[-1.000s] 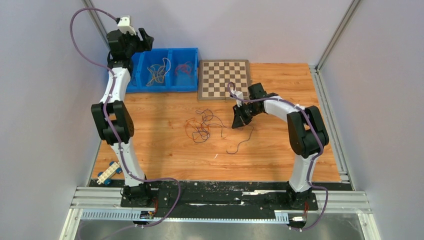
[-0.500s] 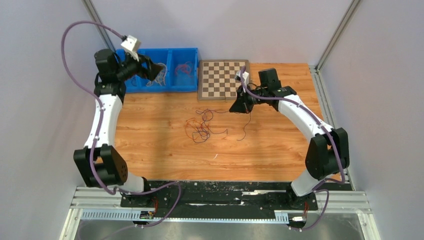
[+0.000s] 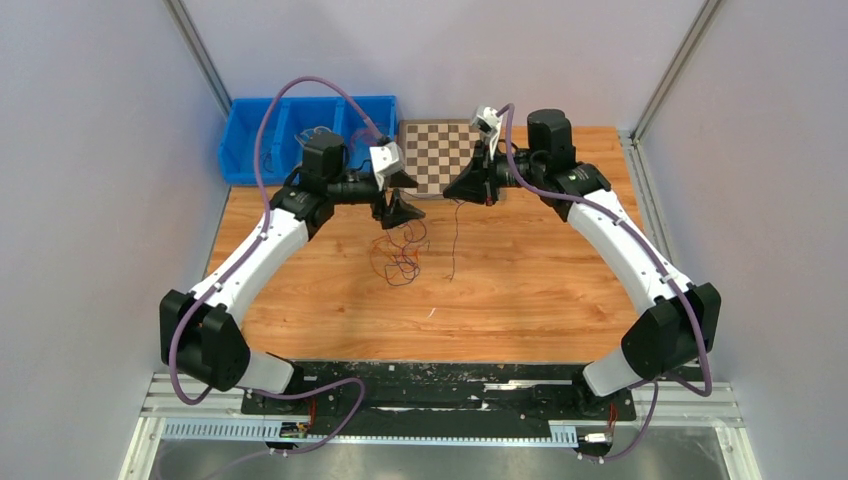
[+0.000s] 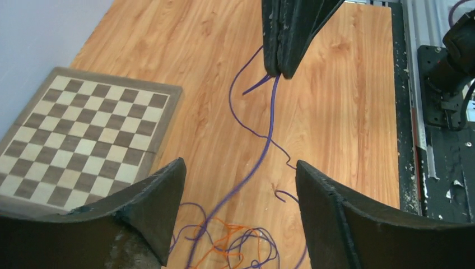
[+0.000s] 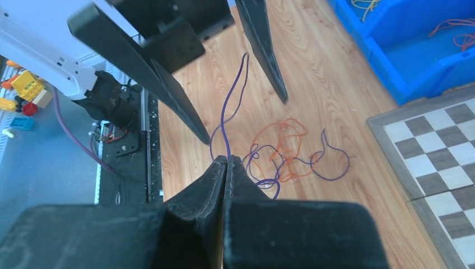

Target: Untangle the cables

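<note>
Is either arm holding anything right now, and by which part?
The right gripper pinches the purple cable at its raised top part; the rest hangs down to the tangle. The left gripper is open and holds nothing.

Brown-and-cream wooden chessboard [image 3: 437, 158] is set at far edge of orange wood-grain tabletop [image 3: 540, 290], w/ blue plastic divided bin [image 3: 236, 150] parked just left. Colourful toy bricks [image 5: 25, 92] spotted off-table.

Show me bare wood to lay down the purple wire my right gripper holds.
Widest bare wood: right of the thin purple wire, out to the wooden table's right edge. Also the strip between the orange-and-purple wire tangle and the near edge. Crowded: the tangle under the open left gripper, and by the checkered chessboard.
</note>
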{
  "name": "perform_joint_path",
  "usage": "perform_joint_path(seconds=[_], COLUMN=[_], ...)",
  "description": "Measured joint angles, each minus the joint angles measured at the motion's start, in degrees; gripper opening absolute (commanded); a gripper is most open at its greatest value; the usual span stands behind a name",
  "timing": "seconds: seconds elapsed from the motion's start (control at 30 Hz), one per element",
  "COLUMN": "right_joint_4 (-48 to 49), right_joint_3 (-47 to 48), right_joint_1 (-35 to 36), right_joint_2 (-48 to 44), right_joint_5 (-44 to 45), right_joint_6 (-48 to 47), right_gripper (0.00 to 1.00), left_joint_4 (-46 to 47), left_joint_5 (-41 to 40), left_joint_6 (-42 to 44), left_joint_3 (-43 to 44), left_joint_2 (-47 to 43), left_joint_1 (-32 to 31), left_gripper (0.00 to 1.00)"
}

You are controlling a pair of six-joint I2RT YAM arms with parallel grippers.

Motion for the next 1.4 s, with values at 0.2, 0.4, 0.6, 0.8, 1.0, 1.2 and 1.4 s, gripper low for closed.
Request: perform_joint_path(seconds=[0.2,0.4,0.6,0.8,1.0,1.2,1.4], right_joint_4=[0.7,1.9,2.3,2.3,2.4,2.4,2.3], right_joint_3=[-0.2,-1.8,-4.6,-6.7,-6.8,-6.8,-6.8], right_joint_1=[1.6,1.8,-0.8,-2.4,-2.6,-3.0,-3.0], right_joint_2=[-0.8,-2.2,-2.5,-2.5,-2.5,-2.4,-1.4], right_joint_5=[0.3,1.7,3.4,5.7,7.8,9.2,10.2], right_joint_6=[1.2,2.1,2.5,2.1,1.2,0.8,0.4], right_gripper=[0.00,0.47,0.68,0.87,1.00,1.00,1.00], left_joint_4=[-1.1,-1.8,5.3,10.0,9.7,10.1,9.1], left_joint_5=[-2.7,-4.6,-5.0,-13.4,-31.7,-41.8,-43.7], left_joint_6=[5.7,3.7,-17.2,-35.1,-35.5,-33.9,-33.0], left_joint_3=[0.2,1.6,5.8,16.1,23.4,31.6,36.5], left_joint_2=[0.8,0.6,0.6,2.3,4.3,12.6,21.4], left_joint_1=[-4.6,-4.2,8.7,21.8,26.1,31.2,35.7], left_gripper=[0.09,0.00,0.00,0.00,0.00,0.00,0.00])
